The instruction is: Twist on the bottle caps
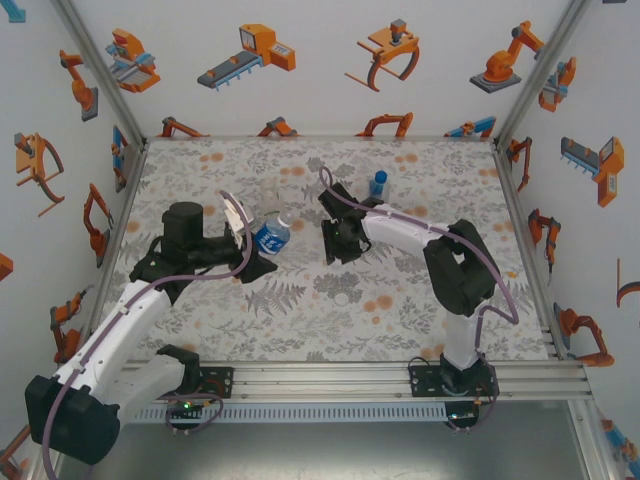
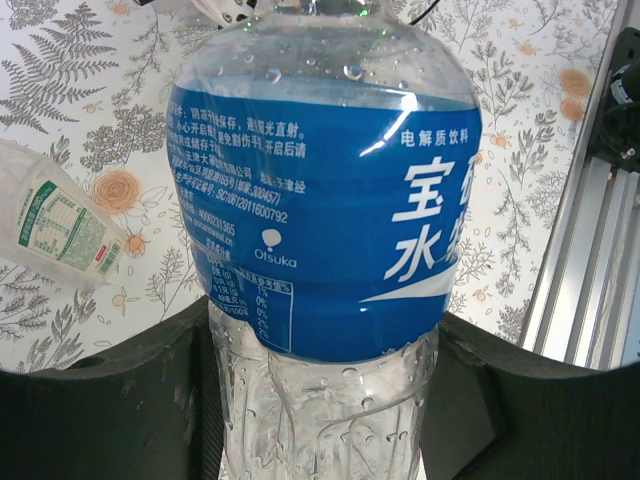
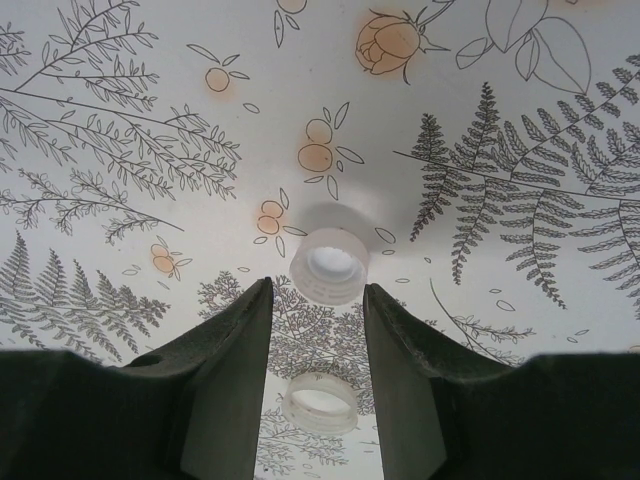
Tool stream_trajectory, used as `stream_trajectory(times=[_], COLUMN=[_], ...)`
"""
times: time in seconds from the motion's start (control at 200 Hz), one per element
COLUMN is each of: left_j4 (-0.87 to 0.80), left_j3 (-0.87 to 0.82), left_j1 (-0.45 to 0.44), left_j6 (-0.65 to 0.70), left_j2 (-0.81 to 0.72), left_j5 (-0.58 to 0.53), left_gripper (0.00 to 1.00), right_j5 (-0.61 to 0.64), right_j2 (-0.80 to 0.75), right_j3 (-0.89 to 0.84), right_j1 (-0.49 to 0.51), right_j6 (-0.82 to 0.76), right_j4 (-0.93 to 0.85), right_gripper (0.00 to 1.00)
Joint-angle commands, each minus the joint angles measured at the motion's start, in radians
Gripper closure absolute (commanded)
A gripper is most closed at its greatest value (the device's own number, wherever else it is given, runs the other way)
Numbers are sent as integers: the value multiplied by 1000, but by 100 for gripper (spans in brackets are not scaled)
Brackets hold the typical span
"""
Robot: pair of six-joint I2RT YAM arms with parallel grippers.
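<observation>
My left fingers (image 2: 110,400) are clamped on the ribbed lower body of the blue-labelled bottle (image 2: 320,220), below the label, which leaves the upper end free. I judge this arm is the vise while the other does the turning. The bottle is thin clear plastic. It bulges round under a glossy blue wrap with white lettering and is beaded with droplets. In the top view it sits at about 9 o'clock from the right fingers (image 3: 420,380) and close by, which suits bringing a cap across to its neck.

The right fingers are matte black wedges, standing a little apart above the floral-printed worktop (image 3: 120,200). A white cap (image 3: 328,265), a short thick-walled ring with its open side toward the camera, sits at their tips. Its rim meets the right fingertip at 3 o'clock, but a sliver of worktop shows at 9 o'clock, so I cannot tell whether it is pinched or free. A second white cap (image 3: 320,400), more translucent, shows in the gap between the fingers at 6 o'clock from the first.

At 1 o'clock from the right fingers in the top view stands a short bottle (image 1: 378,192) with a blue cap (image 1: 379,177) on top; I cannot tell whether that cap is threaded home. A narrow green-labelled bottle (image 2: 60,225) shows at 9 o'clock from the held one.
</observation>
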Motion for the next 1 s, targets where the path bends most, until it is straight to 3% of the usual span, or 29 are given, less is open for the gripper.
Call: stream_trajectory(times=[0.0, 0.996], left_j4=[-7, -6], left_j3=[38, 39], left_j1=[4, 4], left_j6=[19, 20], left_j2=[-9, -3], left_j5=[31, 34], left_gripper=[100, 100], right_j5=[8, 18], right_j2=[-25, 55], right_j3=[27, 49], right_j1=[7, 7], right_j6=[-6, -22], right_j4=[-5, -16], right_gripper=[59, 57])
